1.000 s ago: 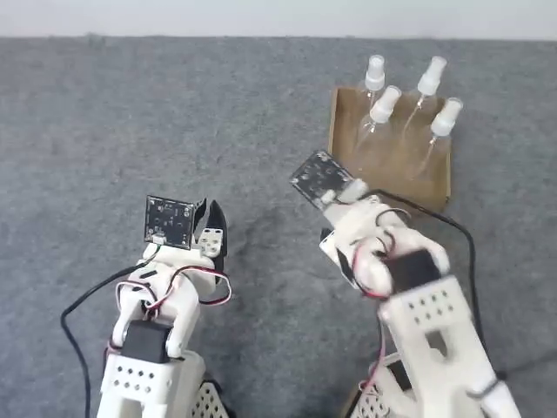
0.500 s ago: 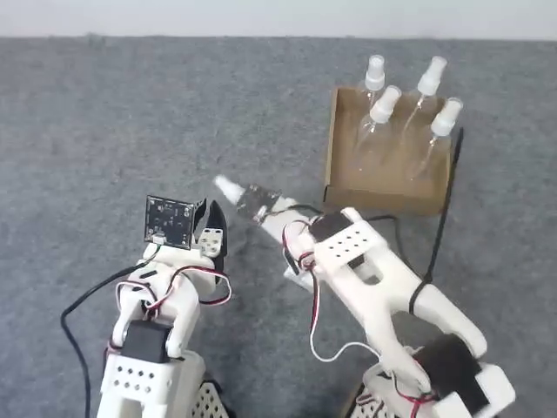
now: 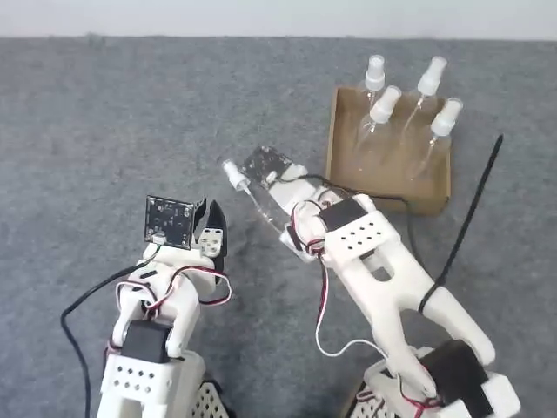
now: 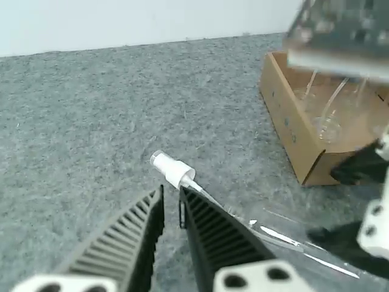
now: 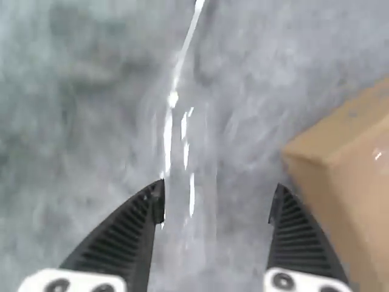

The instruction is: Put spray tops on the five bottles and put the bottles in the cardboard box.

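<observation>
Your right gripper (image 5: pixel 219 194) has its jaws partly open, one on each side of the fifth clear plastic bottle (image 3: pixel 250 188). The bottle lies flat on the grey carpeted table (image 3: pixel 130 113) near the brown cardboard box (image 3: pixel 334 139), on the side toward your left arm. Nothing is gripped yet. I judge the jaws are set astride the body so that closing will catch it across its width.

The bottle's white spray top (image 4: pixel 171 170) is not yet on and points away from the box. What remains, by my reading, is fitting the spray top, then the lift into the box, where four clear bottles with white spray tops (image 3: pixel 405 109) stand. Your left gripper (image 4: pixel 171 204) sits farther from the box than the bottle, close to the spray top. Its jaws are all but closed on nothing, and I take it to be parked out of the way.

The left wrist view gives you the spray top apart from the neck. The right wrist view gives you the gap around the body and how close the box corner is. The high view adds the count in the box.
</observation>
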Robot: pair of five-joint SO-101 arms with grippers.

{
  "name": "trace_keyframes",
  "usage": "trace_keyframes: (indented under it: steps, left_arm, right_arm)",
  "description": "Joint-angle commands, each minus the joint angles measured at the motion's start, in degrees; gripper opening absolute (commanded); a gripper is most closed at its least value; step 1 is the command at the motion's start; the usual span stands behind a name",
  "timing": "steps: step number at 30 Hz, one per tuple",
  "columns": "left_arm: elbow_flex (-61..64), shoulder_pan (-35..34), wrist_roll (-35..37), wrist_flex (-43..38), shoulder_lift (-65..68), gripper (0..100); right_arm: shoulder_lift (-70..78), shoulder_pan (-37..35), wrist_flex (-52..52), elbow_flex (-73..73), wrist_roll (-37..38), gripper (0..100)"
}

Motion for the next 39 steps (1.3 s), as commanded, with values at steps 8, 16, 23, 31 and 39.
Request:
trace_keyframes:
  steps: [8,16,23,31,39]
  left_arm:
    - [-0.31,-0.18,-0.35,-1.67,-1.05,4]
    - [-0.31,-0.18,-0.35,-1.67,-1.05,4]
    - [-0.31,-0.18,-0.35,-1.67,-1.05,4]
    - [-0.31,-0.18,-0.35,-1.67,-1.05,4]
    - [-0.31,-0.18,-0.35,-1.67,-1.05,4]
  right_arm:
    - [12.0,-1.63,-9.63,-3.43,-1.49,21.0]
    - [11.74,-0.13,-0.22,-3.43,-1.93,0.0]
    - [3.74,6.11,15.34,-3.25,-1.49,2.6]
    - [-12.18,11.91,17.36,7.74,-3.52,2.6]
    - [-18.42,23.69,10.59,14.42,-5.89,3.3]
